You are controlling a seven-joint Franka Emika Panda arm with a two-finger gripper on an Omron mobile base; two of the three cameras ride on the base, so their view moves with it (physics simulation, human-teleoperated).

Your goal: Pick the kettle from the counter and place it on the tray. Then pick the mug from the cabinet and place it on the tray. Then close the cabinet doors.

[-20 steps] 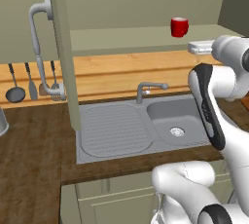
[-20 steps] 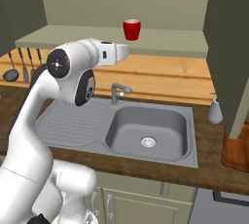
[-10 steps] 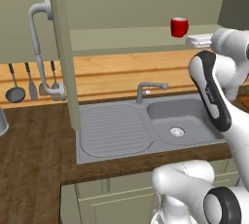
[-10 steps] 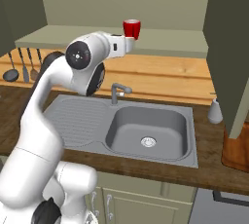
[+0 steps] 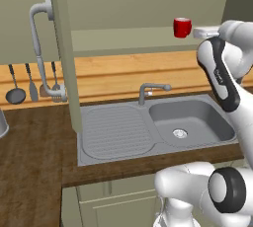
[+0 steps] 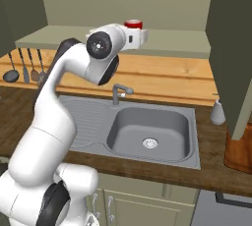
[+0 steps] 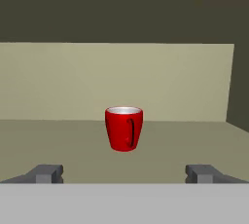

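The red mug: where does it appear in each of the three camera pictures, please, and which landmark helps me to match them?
Left base view: the mug stands upper right, on the cabinet shelf, beside the arm's hand.
Right base view: upper centre, only its rim shows behind the hand.
Hand view: centre, upright, handle facing the camera, ahead of the open gripper.
Shared landmark: the pale cabinet shelf beneath it.

We see the red mug [image 7: 124, 128] standing upright on the shelf of the open olive-green cabinet [image 7: 121, 79], white inside, handle facing us, above the brown worktop [image 5: 34, 157].
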